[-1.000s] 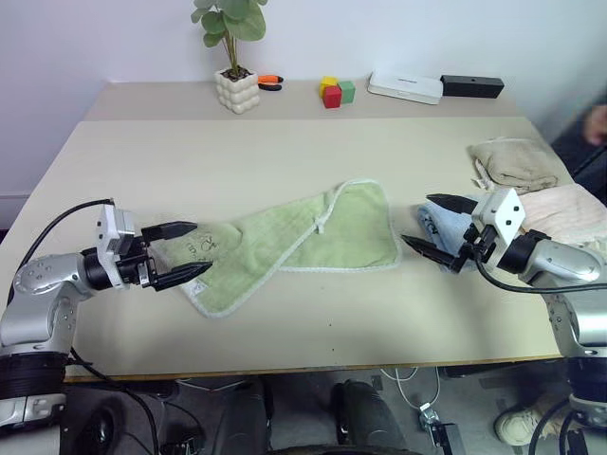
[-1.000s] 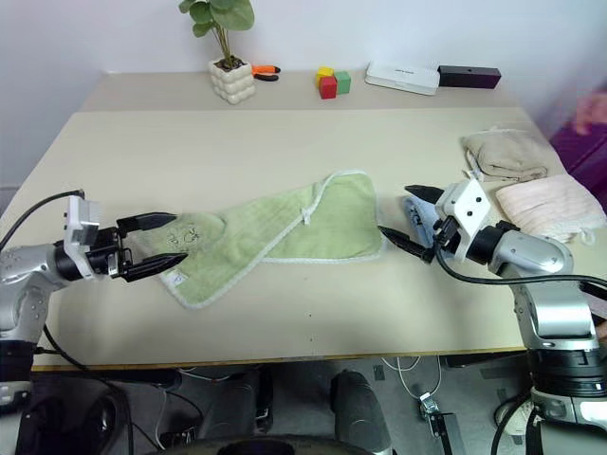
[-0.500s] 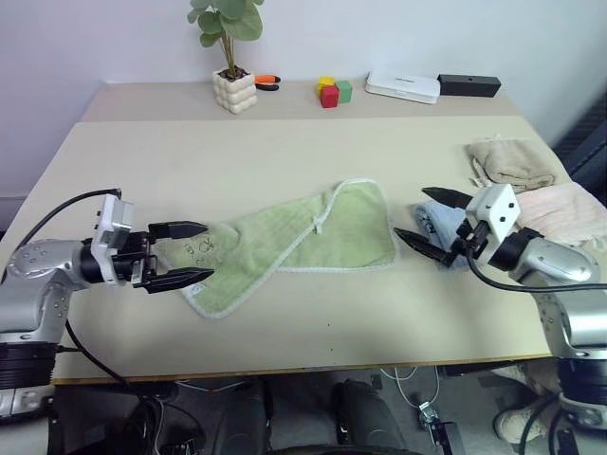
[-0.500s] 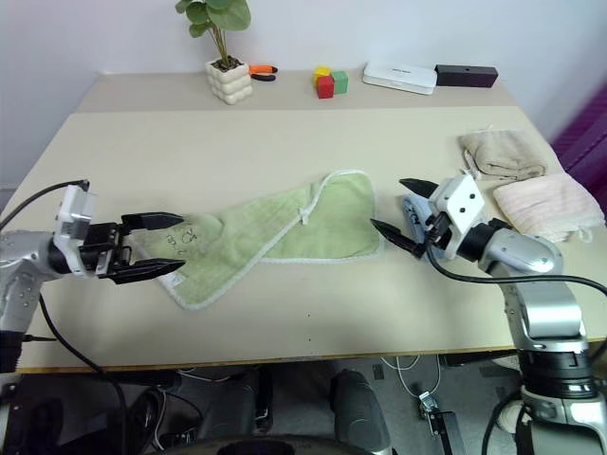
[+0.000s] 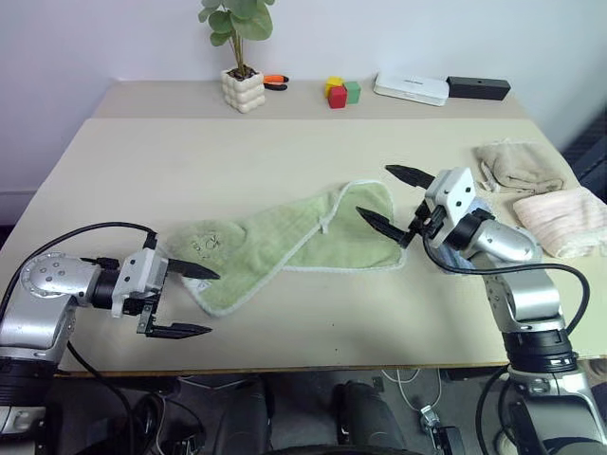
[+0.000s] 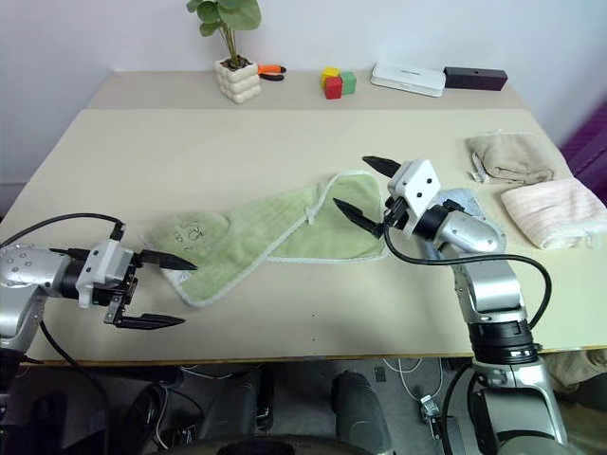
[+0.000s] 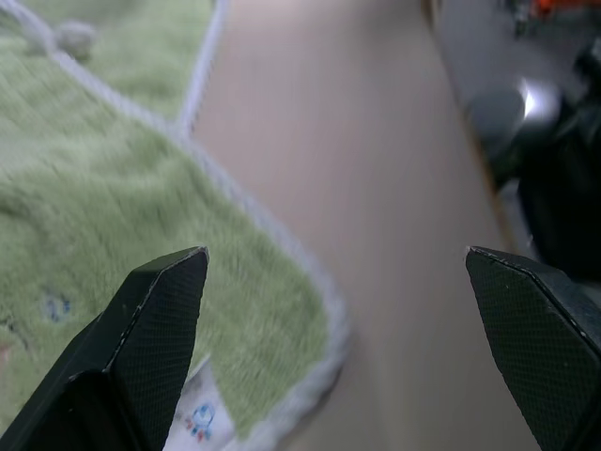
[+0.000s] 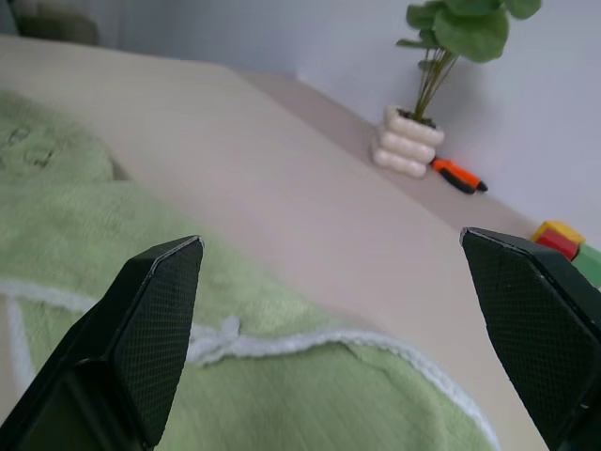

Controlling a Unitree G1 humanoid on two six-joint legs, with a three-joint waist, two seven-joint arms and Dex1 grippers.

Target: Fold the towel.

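Observation:
The light green towel (image 5: 294, 242) lies on the table (image 5: 313, 152), stretched from left to right, with one flap folded over at a slant and its whitish edging showing. My left gripper (image 5: 211, 303) is open at the towel's near left corner. One fingertip (image 5: 214, 276) is over the edging and the other is over bare table. The left wrist view shows that towel corner (image 7: 113, 216) beside one finger. My right gripper (image 5: 373, 191) is open and raised above the towel's right end, with nothing between its fingers. In the right wrist view the towel (image 8: 141, 282) lies below it.
A potted plant (image 5: 239, 85), an orange tool (image 5: 273, 81), coloured blocks (image 5: 341, 92), a white box (image 5: 410, 88) and a black box (image 5: 477, 87) line the far edge. Beige (image 5: 515, 163), pink (image 5: 560, 216) and light blue (image 6: 465, 201) folded towels lie at the right.
My left gripper drew back towards the table's near edge and rolled, so its fingers now stand one above the other. My right gripper moved left and up over the towel's right end. Both stayed open.

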